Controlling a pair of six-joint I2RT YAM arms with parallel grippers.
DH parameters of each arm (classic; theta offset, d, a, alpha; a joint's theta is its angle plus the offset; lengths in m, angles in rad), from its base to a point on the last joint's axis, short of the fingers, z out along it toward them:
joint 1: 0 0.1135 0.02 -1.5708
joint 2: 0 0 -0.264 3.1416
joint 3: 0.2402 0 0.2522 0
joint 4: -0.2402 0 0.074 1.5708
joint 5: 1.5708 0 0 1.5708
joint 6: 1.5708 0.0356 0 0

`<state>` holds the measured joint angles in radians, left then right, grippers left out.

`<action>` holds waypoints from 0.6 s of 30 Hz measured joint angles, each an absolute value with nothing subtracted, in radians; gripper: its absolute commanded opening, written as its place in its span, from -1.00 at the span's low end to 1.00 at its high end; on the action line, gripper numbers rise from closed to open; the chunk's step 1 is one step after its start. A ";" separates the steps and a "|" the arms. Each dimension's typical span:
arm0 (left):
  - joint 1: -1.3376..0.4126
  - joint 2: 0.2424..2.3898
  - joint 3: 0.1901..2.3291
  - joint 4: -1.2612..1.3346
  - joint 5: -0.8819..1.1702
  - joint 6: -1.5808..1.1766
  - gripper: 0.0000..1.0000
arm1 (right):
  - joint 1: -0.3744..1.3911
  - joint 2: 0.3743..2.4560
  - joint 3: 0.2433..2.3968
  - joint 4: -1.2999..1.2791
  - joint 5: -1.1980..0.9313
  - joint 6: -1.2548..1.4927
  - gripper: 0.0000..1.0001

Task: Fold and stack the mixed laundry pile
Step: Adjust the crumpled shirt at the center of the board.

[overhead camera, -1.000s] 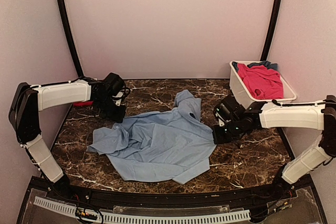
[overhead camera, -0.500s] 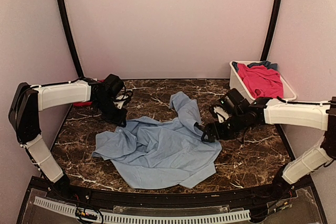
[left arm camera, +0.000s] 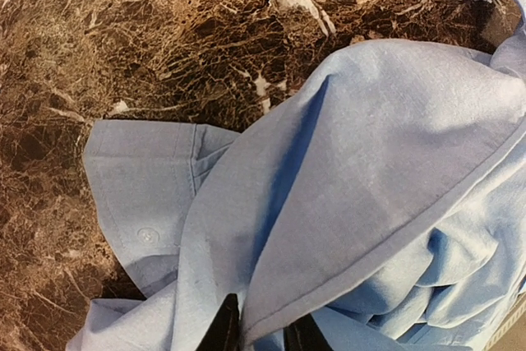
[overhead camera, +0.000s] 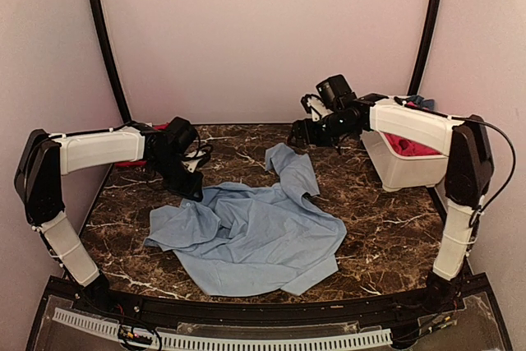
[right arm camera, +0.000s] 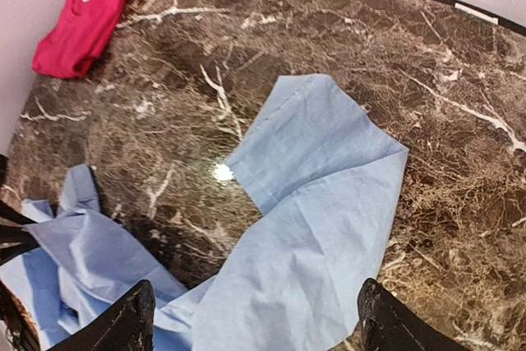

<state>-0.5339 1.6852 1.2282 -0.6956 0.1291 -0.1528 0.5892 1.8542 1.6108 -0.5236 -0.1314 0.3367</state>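
Observation:
The light-blue shirt (overhead camera: 255,236) lies crumpled in the middle of the marble table, with one flap (right arm camera: 320,203) stretched toward the back. My left gripper (overhead camera: 191,191) is shut on a fold of the shirt's upper left edge; in the left wrist view the cloth (left arm camera: 370,162) sits pinched between the dark fingertips (left arm camera: 222,330). My right gripper (overhead camera: 300,133) hangs open above the back of the table, over the flap and holding nothing. A red piece (right arm camera: 82,26) lies at the back left corner. More red cloth (overhead camera: 415,150) sits in the tub.
A white plastic tub (overhead camera: 403,172) stands at the back right, partly behind the right arm. A dark blue bit of cloth (overhead camera: 423,103) shows at its far rim. Bare marble (overhead camera: 394,236) lies right of the shirt, which reaches almost to the front edge.
My right gripper opened, let go of the shirt's right edge, then rose and swung to the back. The shirt's right side settled flat. My left gripper kept its hold and shifted slightly forward.

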 measured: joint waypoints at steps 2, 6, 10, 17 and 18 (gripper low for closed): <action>-0.535 1.686 1.228 -0.692 0.133 -0.152 -0.64 | 0.585 1.937 1.675 -0.544 -0.123 0.316 0.64; -0.535 1.689 1.228 -0.681 0.139 -0.150 -0.64 | 0.580 2.100 1.822 -0.575 -0.124 0.286 0.67; -0.535 1.693 1.228 -0.677 0.142 -0.150 -0.63 | 0.580 2.232 1.988 -0.615 -0.129 0.275 0.68; -0.535 1.695 1.228 -0.669 0.142 -0.150 -0.53 | 0.580 2.389 2.192 -0.657 -0.130 0.279 0.66; -0.535 1.696 1.228 -0.669 0.142 -0.150 -0.51 | 0.580 2.405 2.203 -0.663 -0.126 0.282 0.66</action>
